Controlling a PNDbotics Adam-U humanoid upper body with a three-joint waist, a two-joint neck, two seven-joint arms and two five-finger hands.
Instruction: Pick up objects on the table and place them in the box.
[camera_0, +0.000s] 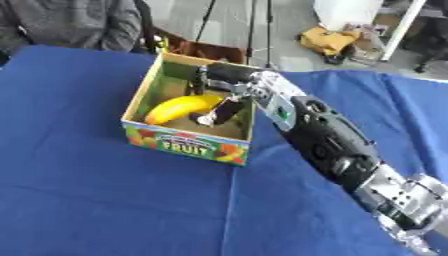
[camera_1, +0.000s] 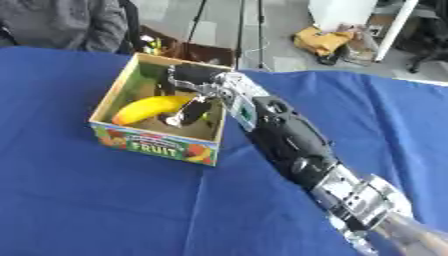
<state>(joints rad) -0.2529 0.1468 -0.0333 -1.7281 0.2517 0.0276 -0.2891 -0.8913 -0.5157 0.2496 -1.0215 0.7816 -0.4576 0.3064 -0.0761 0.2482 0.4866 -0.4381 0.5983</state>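
A cardboard box (camera_0: 188, 144) with a "FRUIT" label on its front stands on the blue table (camera_0: 105, 200). A yellow banana (camera_0: 179, 108) lies inside it, towards the left. My right arm reaches in from the lower right, and my right hand (camera_0: 222, 81) hangs over the box's right half. Its fingers (camera_0: 225, 111) point left, relaxed, next to the banana's right end; I cannot tell whether they touch it. Nothing is held between them. A bit of green (camera_1: 208, 117) shows behind the fingers. My left hand shows in neither view.
Blue cloth covers the whole table, with bare cloth to the left of and in front of the box. A person in grey (camera_0: 74, 22) sits at the far left edge. Cardboard boxes (camera_0: 208, 50) and a yellow bag (camera_0: 331, 39) are on the floor beyond the table.
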